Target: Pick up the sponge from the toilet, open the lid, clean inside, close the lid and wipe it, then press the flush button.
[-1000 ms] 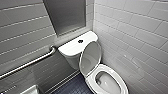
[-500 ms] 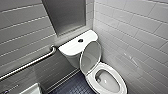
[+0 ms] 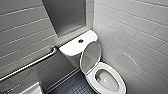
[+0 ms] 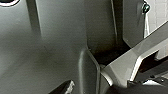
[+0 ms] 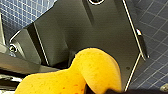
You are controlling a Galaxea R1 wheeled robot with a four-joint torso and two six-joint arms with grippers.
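The yellow sponge [image 5: 82,72] is pinched in my right gripper [image 5: 105,90], above the dark tiled floor [image 5: 155,30]. I can't tell the left gripper's [image 4: 100,87] state. Ahead, the toilet [image 3: 92,78] has its lid [image 3: 90,56] raised against the tank [image 3: 71,48], with the flush button [image 3: 80,41] on top.

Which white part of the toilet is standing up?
The lid, the oval flap raised toward the tank. The seat lies flat on the bowl, and the tank top with the flush button is flat too.
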